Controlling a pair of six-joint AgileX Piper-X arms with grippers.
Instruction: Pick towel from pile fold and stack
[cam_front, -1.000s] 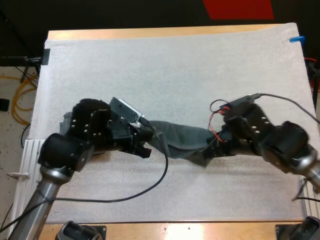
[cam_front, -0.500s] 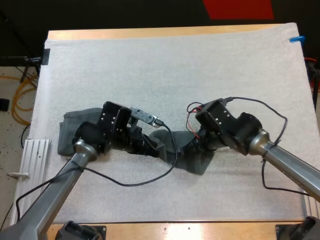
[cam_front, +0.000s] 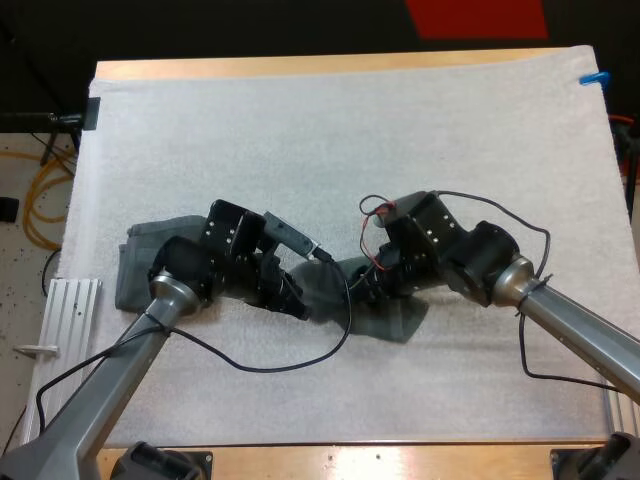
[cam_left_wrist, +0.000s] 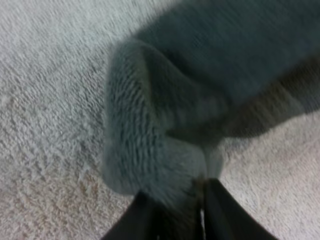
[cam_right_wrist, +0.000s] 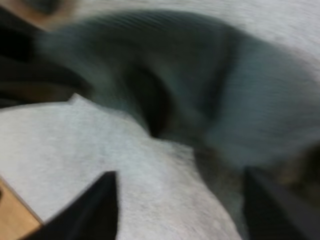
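- Dark grey-green terry towel (cam_front: 395, 318), crumpled into a bunch, hangs over the white textured mat (cam_front: 300, 130) near its middle, between our two grippers.
- Our left gripper (cam_front: 297, 303) sits at the towel's left end. In the left wrist view its two black fingers (cam_left_wrist: 222, 212) are nearly closed, with a thick fold of the towel (cam_left_wrist: 150, 125) pinched between their tips. The fold bulges out just past the tips and is held up above the mat.
- Our right gripper (cam_front: 368, 285) is at the towel's upper right side, close to the left gripper. In the right wrist view its fingers (cam_right_wrist: 100, 210) stand wide apart and grip nothing. The towel (cam_right_wrist: 225, 100) lies just ahead of them, and bare mat shows between them.
- A second dark grey-green towel (cam_front: 140, 270) lies flat near the mat's left edge, partly under our left arm.
- The mat covers the wooden table (cam_front: 300, 66).
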